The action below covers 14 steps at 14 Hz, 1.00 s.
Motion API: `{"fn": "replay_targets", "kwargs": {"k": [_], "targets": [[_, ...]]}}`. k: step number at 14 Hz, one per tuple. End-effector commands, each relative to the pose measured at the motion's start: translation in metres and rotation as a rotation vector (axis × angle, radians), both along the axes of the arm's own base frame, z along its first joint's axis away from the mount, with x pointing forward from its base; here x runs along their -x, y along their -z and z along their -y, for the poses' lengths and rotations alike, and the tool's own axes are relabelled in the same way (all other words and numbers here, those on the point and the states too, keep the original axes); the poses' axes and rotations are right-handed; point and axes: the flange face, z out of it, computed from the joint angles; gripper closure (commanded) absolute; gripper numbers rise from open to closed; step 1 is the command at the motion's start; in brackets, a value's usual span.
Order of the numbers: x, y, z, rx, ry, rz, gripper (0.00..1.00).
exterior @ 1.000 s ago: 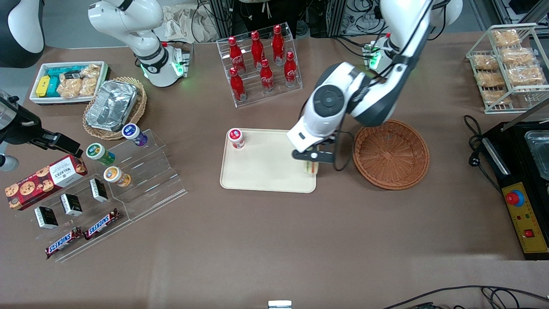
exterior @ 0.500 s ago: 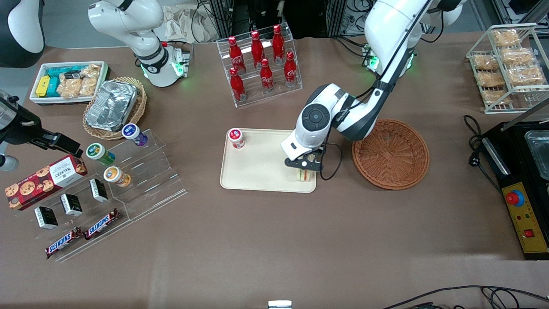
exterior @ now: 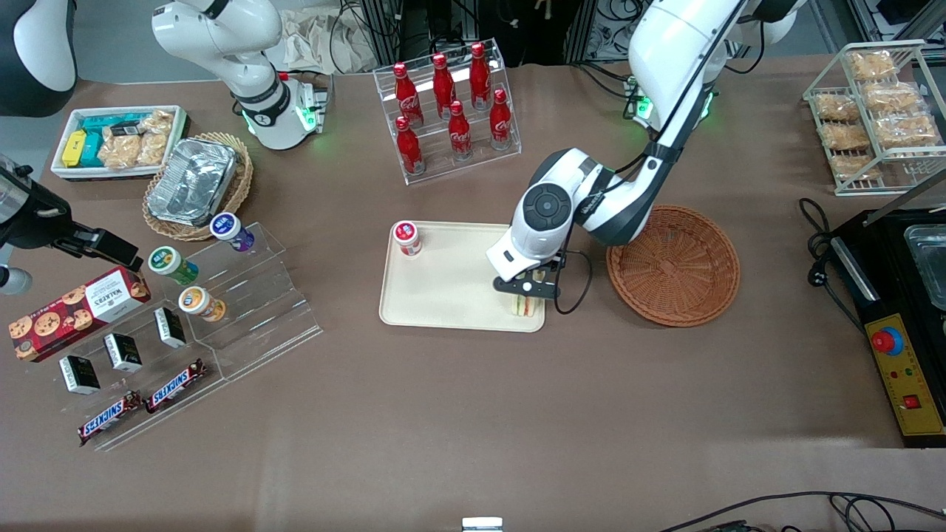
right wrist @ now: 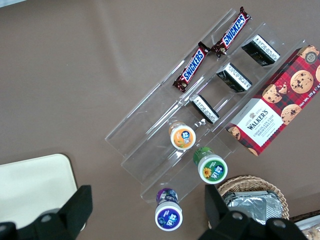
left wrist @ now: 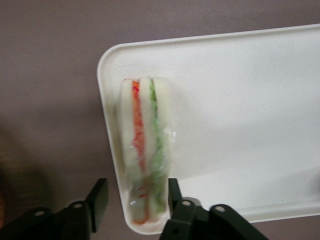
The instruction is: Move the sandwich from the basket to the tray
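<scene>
The sandwich (exterior: 525, 305) stands on its edge on the cream tray (exterior: 443, 295), in the tray's corner nearest the front camera and the basket. In the left wrist view the sandwich (left wrist: 145, 150) shows orange and green filling stripes and lies along the tray's rim (left wrist: 107, 125). My left gripper (exterior: 526, 290) hangs right over it, open. Its fingers (left wrist: 100, 197) straddle the sandwich's end, one with a clear gap, the other close to the bread. The reddish-brown wicker basket (exterior: 672, 266) beside the tray is empty.
A small red-lidded jar (exterior: 406, 238) stands on the tray's corner farthest from the sandwich. A rack of red cola bottles (exterior: 451, 111) stands farther from the camera. An acrylic stand with snacks (exterior: 222, 295) lies toward the parked arm's end. A black machine (exterior: 902, 310) lies toward the working arm's end.
The gripper came down with the sandwich from above the tray's edge onto the tray's corner. The sandwich now rests on the tray with the fingers apart around it.
</scene>
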Motion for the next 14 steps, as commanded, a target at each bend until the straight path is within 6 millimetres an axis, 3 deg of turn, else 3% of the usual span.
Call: {"fn": "replay_targets", "kwargs": {"k": [1, 5, 8, 10, 12, 14], "targets": [[-0.012, -0.054, -0.029, -0.033, -0.031, 0.007, 0.0], [-0.045, -0.133, -0.126, -0.01, -0.004, -0.071, 0.01], [-0.056, -0.17, -0.191, -0.013, 0.016, -0.076, 0.0], [-0.056, -0.195, -0.224, -0.021, 0.001, -0.052, 0.0], [-0.054, -0.203, -0.261, -0.094, -0.035, -0.088, 0.0], [-0.049, -0.227, -0.287, -0.186, -0.044, -0.048, 0.0]]}}
